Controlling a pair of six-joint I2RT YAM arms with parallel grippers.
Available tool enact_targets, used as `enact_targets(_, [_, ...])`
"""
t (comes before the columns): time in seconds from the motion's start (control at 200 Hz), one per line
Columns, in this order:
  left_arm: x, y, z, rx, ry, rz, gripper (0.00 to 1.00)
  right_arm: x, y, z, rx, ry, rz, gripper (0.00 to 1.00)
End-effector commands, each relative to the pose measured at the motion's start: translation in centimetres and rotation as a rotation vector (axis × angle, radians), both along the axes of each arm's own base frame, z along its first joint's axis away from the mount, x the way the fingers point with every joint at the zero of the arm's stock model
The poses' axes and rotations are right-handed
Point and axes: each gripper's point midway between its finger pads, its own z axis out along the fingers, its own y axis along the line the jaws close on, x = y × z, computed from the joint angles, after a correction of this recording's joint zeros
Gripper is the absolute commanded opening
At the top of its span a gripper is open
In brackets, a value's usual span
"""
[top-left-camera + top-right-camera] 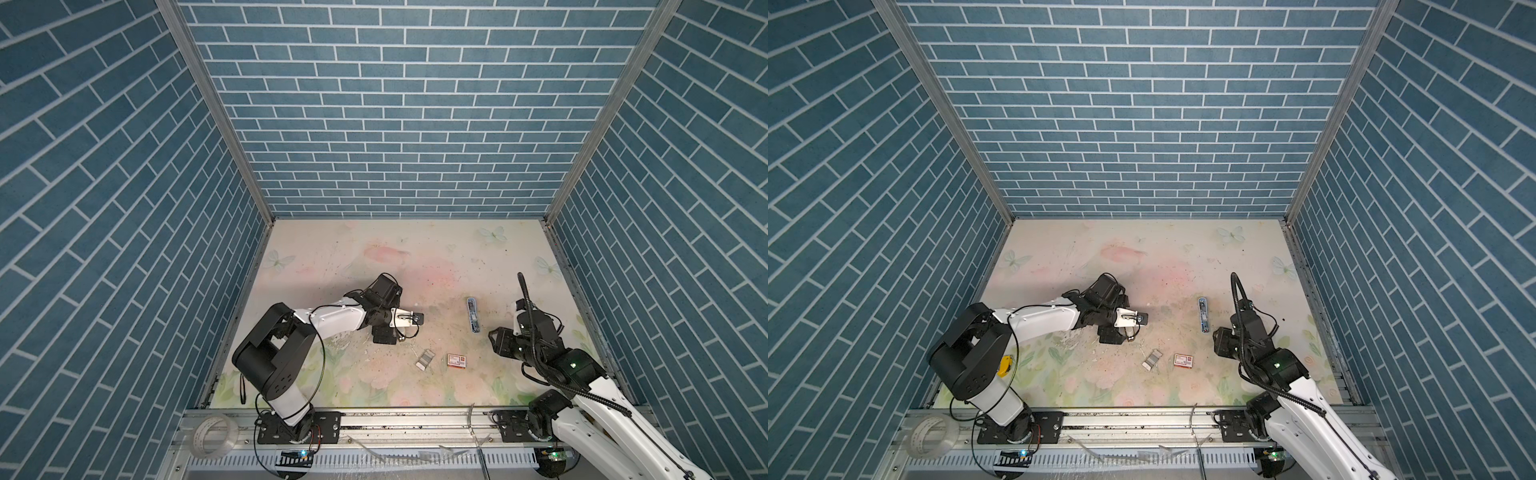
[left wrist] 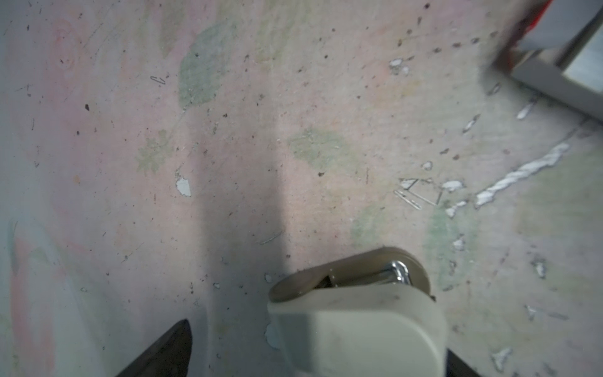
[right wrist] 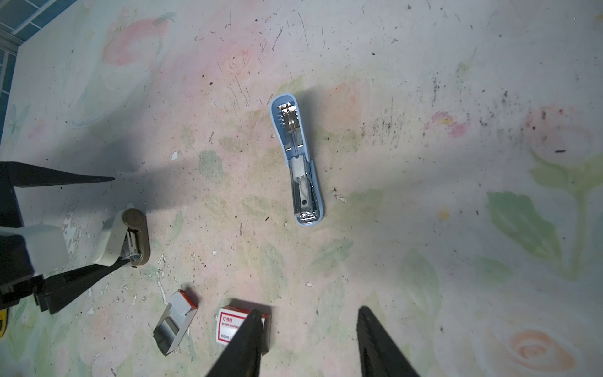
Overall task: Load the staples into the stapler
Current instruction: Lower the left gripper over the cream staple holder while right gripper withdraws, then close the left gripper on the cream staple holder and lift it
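A blue stapler lies folded open on the floral table, its metal channel facing up. The staples sit in a grey open tray nearer the front. A second stapler, white with a brown base, lies between the wide-apart jaws of my left gripper. It rests against one finger and stands apart from the other. My right gripper hovers open and empty to the right of the blue stapler.
A red-and-white staple box lies beside the tray, and one right finger overlaps it in the right wrist view. Loose staples and paint chips dot the table. A tape roll sits on the front rail. Brick walls enclose three sides.
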Motion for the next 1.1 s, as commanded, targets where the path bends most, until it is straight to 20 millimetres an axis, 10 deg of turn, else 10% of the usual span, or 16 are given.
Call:
enact_targets(0.0, [-1.6, 0.1, -0.6, 0.013, 0.039, -0.010, 1.00, 0.1, 0.0, -0.4, 0.002, 0.004, -0.004, 0.48])
enact_targets(1.095, [-0.5, -3.5, -0.2, 0.040, 0.046, -0.023, 1.00, -0.5, -0.2, -0.8, 0.016, 0.006, -0.010, 0.48])
